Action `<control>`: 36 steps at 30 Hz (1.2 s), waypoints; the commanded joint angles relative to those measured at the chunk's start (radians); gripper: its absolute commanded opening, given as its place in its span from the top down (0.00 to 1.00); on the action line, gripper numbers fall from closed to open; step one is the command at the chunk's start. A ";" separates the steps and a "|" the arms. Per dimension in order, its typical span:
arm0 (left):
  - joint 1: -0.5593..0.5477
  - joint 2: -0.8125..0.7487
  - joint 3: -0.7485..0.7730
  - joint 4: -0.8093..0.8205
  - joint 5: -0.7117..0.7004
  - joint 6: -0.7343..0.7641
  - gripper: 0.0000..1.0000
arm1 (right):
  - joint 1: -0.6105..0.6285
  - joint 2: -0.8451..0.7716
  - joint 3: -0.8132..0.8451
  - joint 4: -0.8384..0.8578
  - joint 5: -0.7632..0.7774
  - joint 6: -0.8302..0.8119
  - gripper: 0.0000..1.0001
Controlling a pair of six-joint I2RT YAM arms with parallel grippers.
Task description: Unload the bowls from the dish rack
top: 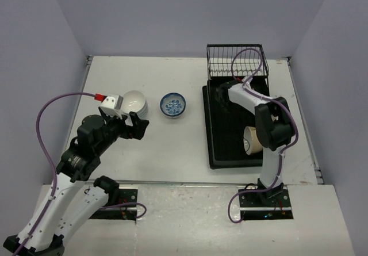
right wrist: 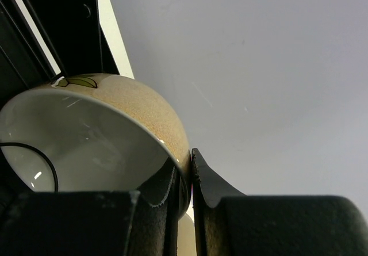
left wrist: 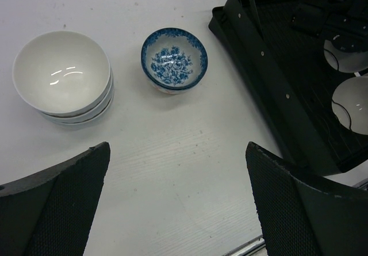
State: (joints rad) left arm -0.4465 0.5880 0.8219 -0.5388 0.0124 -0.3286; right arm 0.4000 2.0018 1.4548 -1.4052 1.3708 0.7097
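The right gripper (right wrist: 191, 163) pinches the rim of a tan bowl (right wrist: 144, 112), which is cut off at the lower left. From above, this bowl is hard to find under the bent right arm (top: 275, 130) over the dish rack (top: 214, 149). The left gripper (left wrist: 178, 187) stands wide near the white bowls (top: 135, 102).

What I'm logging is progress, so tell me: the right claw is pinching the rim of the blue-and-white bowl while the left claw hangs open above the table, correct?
Wrong bowl. The right wrist view shows the right claw shut on the rim of a tan bowl; the blue-and-white bowl sits untouched on the table. The left claw does hang open above the table.
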 commanded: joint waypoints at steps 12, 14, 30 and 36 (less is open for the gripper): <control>-0.003 0.035 0.002 0.028 -0.035 0.020 0.00 | -0.007 -0.227 0.160 -0.097 0.209 0.019 1.00; -0.003 0.038 0.002 0.030 -0.038 0.020 0.00 | -0.003 -0.268 0.173 -0.097 0.209 0.022 1.00; -0.003 0.042 0.003 0.028 -0.040 0.019 0.00 | -0.004 -0.216 -0.066 -0.103 0.205 0.238 1.00; -0.003 0.041 0.005 0.028 -0.038 0.020 0.00 | -0.003 -0.155 -0.116 -0.103 0.205 0.287 0.88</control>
State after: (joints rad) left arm -0.4473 0.6319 0.8219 -0.5396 -0.0154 -0.3286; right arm 0.4030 1.8591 1.3418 -1.2919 1.3300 0.9180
